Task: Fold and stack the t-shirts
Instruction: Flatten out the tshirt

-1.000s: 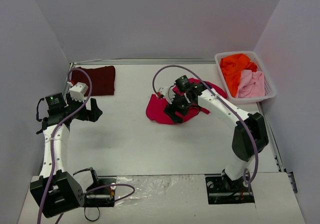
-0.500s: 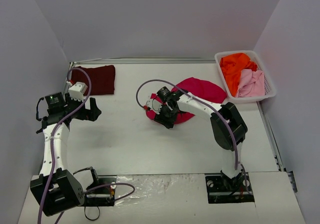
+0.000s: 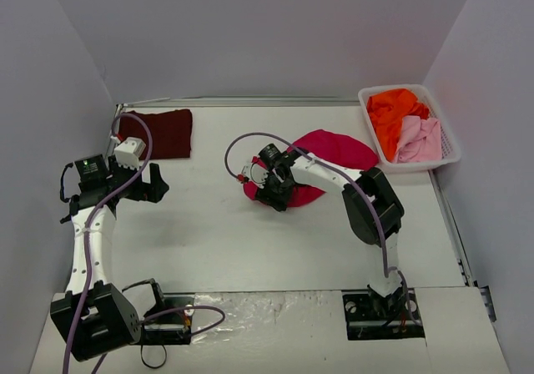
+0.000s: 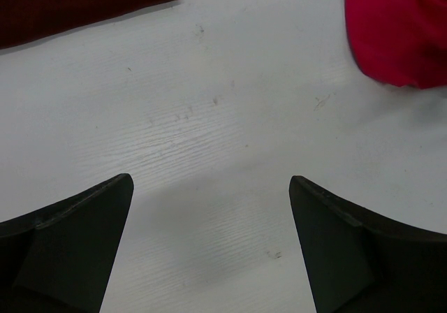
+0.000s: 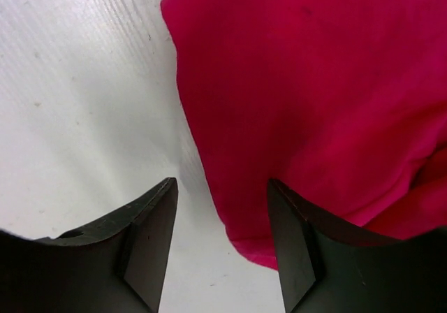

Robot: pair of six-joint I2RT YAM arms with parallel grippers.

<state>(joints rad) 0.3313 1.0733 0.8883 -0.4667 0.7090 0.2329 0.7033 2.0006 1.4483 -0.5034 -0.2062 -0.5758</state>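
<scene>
The crimson-red t-shirt [image 3: 338,150] lies bunched on the table's middle right. My right gripper [image 3: 269,195] hovers low over its left edge, jaws partly open. In the right wrist view that gripper [image 5: 222,183] straddles the hem of the crimson shirt [image 5: 314,82] without pinching it. The dark maroon t-shirt [image 3: 158,133] lies folded flat at the back left. My left gripper [image 3: 158,187] stands wide open in front of it. In the left wrist view this gripper [image 4: 209,178] has only bare table between its fingers, with the maroon shirt [image 4: 70,5] and crimson shirt [image 4: 405,33] at the top corners.
A white mesh basket [image 3: 392,91] at the back right holds an orange t-shirt [image 3: 392,111] and a pale pink t-shirt [image 3: 420,138]. Grey walls close in the table on three sides. The arm bases sit at the near edge.
My right arm has come down low over the crimson shirt's left edge, and its jaws have narrowed. The left arm has stayed still.
</scene>
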